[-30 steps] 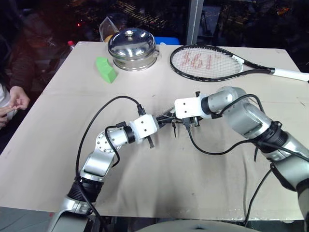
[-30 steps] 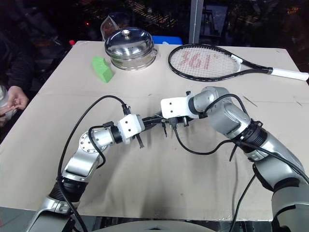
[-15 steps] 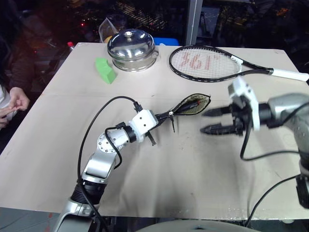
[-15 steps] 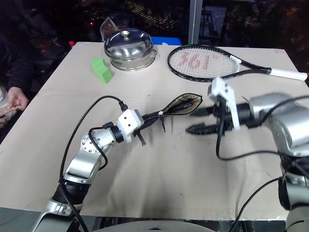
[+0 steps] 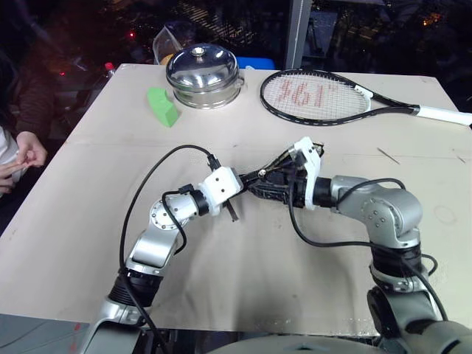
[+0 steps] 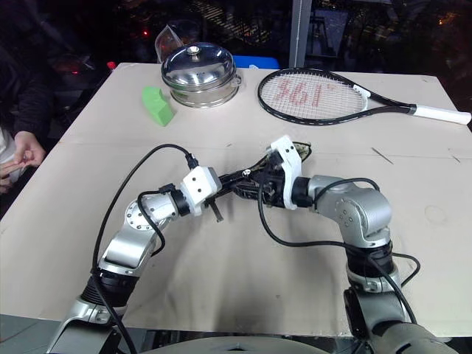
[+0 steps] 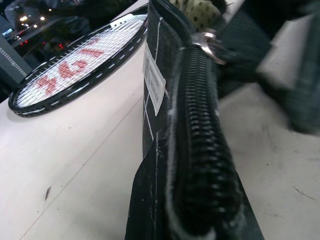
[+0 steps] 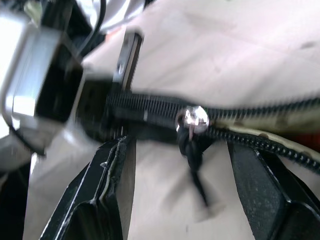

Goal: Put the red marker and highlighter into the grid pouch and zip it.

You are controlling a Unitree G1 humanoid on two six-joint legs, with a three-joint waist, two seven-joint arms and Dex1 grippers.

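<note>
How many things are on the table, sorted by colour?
Black fabric pouch with white grid lines: 1
Black-framed tennis racket with white grip: 1
Shiny silver metal lidded pot: 1
Solid green wedge block: 1
Total: 4

I count one grid pouch [image 5: 284,173], held up over the middle of the table [image 5: 243,287] between my two grippers: my left gripper [image 5: 247,182] and my right gripper [image 5: 274,186]. On the pouch I see one zipper slider [image 8: 194,118] with one black pull cord [image 8: 196,167], and one small white label [image 7: 154,82]. At the far side lies one tennis racket [image 5: 324,96] on the right, one steel pot [image 5: 203,76] with one lid, and one green wedge block [image 5: 162,106] on the left. One person's hands show at the left edge.
</note>
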